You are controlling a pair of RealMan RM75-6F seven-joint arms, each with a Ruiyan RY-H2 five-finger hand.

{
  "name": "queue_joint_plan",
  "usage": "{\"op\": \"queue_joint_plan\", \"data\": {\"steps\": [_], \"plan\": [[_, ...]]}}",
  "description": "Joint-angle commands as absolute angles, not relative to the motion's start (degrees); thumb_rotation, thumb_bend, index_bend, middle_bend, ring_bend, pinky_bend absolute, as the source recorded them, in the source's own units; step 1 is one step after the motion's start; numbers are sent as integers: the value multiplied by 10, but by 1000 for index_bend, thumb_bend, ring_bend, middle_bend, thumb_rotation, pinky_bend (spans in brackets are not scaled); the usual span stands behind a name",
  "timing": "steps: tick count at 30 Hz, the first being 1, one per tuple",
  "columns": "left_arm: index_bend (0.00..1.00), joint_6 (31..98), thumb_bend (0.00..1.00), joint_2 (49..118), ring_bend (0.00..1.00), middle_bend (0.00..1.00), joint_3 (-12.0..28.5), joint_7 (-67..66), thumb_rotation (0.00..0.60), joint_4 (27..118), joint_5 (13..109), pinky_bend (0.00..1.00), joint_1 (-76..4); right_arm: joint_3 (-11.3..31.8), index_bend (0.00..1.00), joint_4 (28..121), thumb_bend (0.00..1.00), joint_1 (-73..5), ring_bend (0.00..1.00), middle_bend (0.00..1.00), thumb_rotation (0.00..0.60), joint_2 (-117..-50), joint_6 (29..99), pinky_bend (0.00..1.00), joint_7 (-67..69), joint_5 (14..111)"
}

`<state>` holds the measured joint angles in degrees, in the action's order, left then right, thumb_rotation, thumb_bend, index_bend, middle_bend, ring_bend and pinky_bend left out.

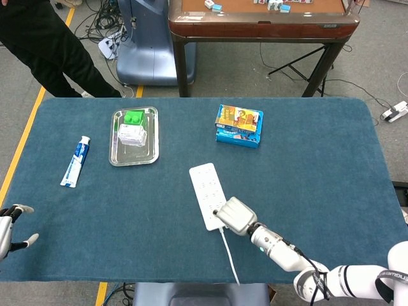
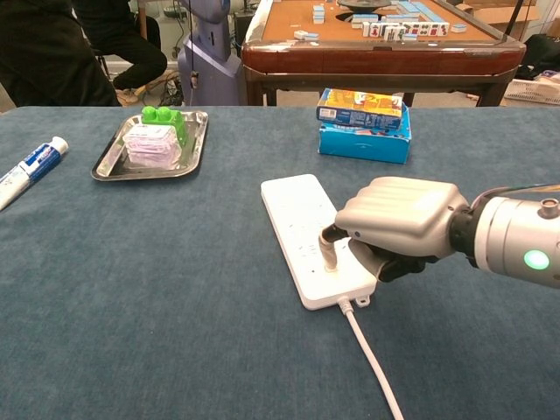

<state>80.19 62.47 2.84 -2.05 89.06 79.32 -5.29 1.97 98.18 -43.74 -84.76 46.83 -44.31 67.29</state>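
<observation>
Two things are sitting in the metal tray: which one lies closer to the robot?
The clear packet with pale pink contents, lying flat in the metal tray. The green block stands behind it, toward the tray's far end; the head view shows the same order.

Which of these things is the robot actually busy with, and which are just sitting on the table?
In use:
- right robot hand, one fingertip pressing down on the strip
- white power strip and its cord

Lying about:
- toothpaste tube
- metal tray holding a green block and a small packet
- blue box
- left robot hand, at the table's edge, holding nothing
</observation>
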Motion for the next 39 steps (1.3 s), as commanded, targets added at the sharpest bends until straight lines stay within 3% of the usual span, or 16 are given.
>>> {"op": "queue_joint_plan", "data": {"steps": [1, 12, 18, 20, 24, 27, 31, 35, 39], "plan": [[462, 802, 50, 625, 367, 359, 29, -21, 600, 890, 794, 552, -53, 18, 358, 979, 961, -441, 1000, 986, 600, -849, 469, 1000, -442, 668], [463, 802, 50, 625, 367, 359, 28, -21, 600, 890, 794, 552, -53, 3, 358, 973, 967, -458, 1000, 986, 600, -855, 469, 1000, -459, 632], [461, 802, 50, 626, 367, 359, 28, -22, 600, 889, 795, 552, -53, 6, 343, 1010, 959, -446, 1000, 964, 600, -830, 518, 1000, -422, 700], [453, 802, 50, 627, 367, 359, 28, -23, 600, 888, 795, 552, -53, 3, 307, 1033, 906, -436, 999, 911, 600, -808, 545, 1000, -406, 738], [431, 808, 50, 627, 367, 359, 28, -24, 600, 890, 800, 552, -52, -10, 267, 1077, 660, -404, 887, 726, 600, -755, 607, 997, -390, 800], [427, 813, 50, 626, 367, 359, 27, -27, 600, 893, 805, 552, -51, -24, 267, 1103, 509, -368, 718, 583, 600, -710, 665, 903, -392, 833], [425, 817, 50, 625, 367, 359, 24, -28, 600, 899, 814, 552, -50, -43, 268, 1111, 363, -300, 494, 429, 600, -663, 761, 652, -391, 859], [413, 822, 50, 621, 367, 359, 18, -20, 600, 902, 834, 552, -51, -55, 269, 1080, 327, -236, 402, 361, 600, -646, 835, 471, -346, 862], [396, 825, 50, 613, 364, 359, 11, 3, 600, 904, 856, 553, -52, -59, 274, 1035, 323, -181, 383, 349, 600, -646, 889, 400, -299, 854]]}}
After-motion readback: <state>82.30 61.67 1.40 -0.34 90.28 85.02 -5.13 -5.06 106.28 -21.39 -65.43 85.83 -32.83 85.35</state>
